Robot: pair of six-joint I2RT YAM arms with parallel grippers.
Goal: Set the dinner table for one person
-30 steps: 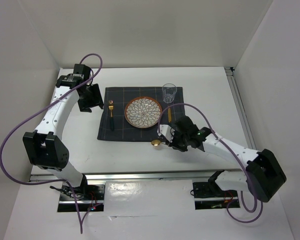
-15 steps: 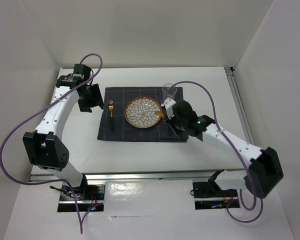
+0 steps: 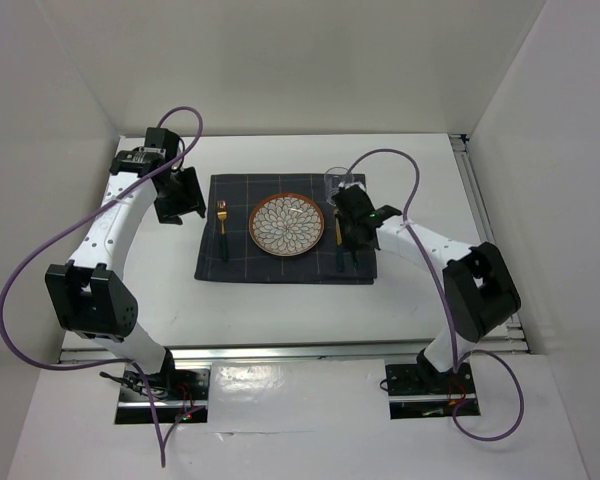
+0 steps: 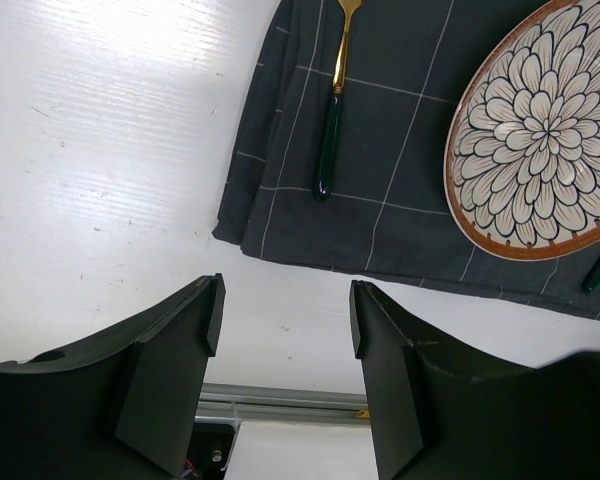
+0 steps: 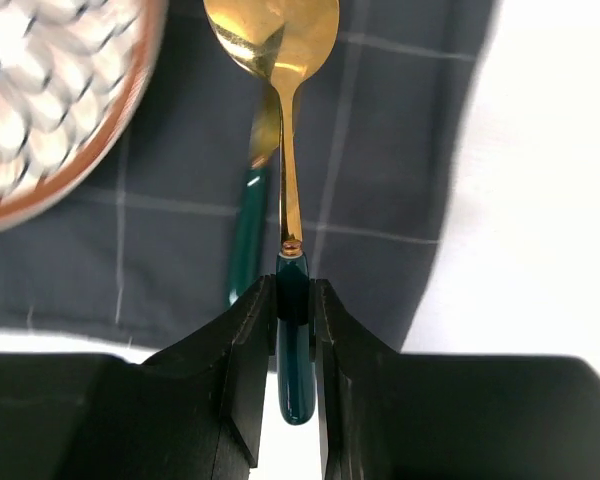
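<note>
The right hand point(image 5: 295, 295) is clenched on the green handle of a gold-bowled spoon point(image 5: 273, 40). It hangs over the right strip of the checked placemat point(image 3: 230, 255), which lies mid-frame on the white surface point(image 3: 420, 170). Just left of the spoon and partly under it in the wrist view lies a green-handled utensil point(image 5: 245, 240), probably a knife, beside the floral plate point(image 3: 287, 224).

A straight drop could land the spoon across that utensil, leaving it skewed. Shifting too far right would put it off the cloth edge. The glass point(image 3: 338, 185) stands close above the wrist, so a careless withdrawal could tip it.

The left hand point(image 4: 286, 300) is released and empty near the fork point(image 3: 221, 222).
</note>
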